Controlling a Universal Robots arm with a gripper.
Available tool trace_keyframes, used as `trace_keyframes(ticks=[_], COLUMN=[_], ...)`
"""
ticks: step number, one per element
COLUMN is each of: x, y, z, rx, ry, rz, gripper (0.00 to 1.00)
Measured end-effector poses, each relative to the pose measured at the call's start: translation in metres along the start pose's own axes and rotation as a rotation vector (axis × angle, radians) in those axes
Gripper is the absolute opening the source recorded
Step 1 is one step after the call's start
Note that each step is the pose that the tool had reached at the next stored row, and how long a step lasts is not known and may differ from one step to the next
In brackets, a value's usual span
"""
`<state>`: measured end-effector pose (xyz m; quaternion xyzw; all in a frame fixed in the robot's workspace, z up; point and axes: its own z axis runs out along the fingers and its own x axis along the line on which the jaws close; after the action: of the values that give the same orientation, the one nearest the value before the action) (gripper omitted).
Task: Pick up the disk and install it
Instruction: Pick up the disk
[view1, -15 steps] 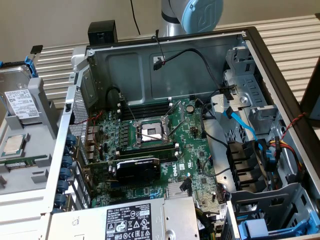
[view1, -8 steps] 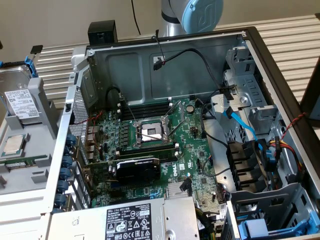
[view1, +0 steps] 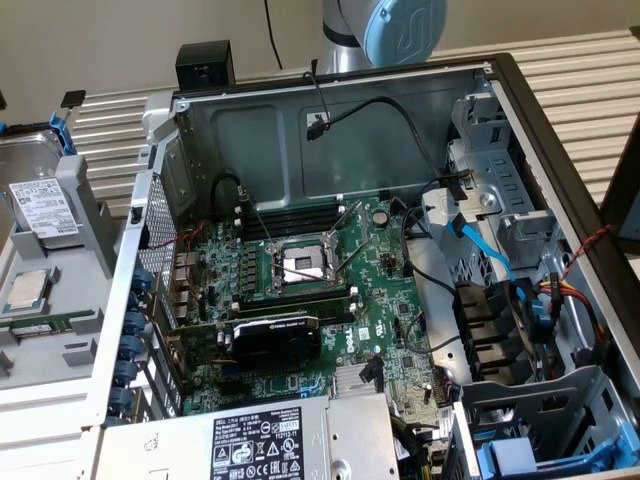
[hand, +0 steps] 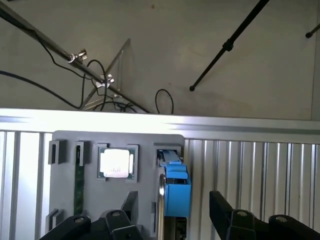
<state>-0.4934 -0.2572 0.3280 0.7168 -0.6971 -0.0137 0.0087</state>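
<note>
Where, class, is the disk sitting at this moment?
The disk sits in a slot of the grey parts tray at the exterior view's left, outside the open computer case, beside the processor chip.

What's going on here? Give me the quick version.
A robot arm is working at an open computer case and is about to deal with a hard drive. The disk stands on edge in a slot of the grey tray beside the case and has not been picked up. The gripper is open and holds nothing. It is lined up with the disk's blue-framed edge, one finger to each side.
</note>
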Motion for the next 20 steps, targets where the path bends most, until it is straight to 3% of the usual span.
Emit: trace_keyframes(ticks=[1, 2, 7, 20], x=[0.0, 0.0, 0.0, 0.001], y=[-0.0001, -0.0001, -0.0006, -0.002], z=[0.0007, 0.001, 0.0056, 0.0292], rx=[-0.0028, -0.0049, -0.0156, -0.016], ry=[-0.0001, -0.0001, -0.0004, -0.0005], rz=[0.0, 0.0, 0.0, 0.0], gripper=[0.68, 0.61, 0.61, 0.61])
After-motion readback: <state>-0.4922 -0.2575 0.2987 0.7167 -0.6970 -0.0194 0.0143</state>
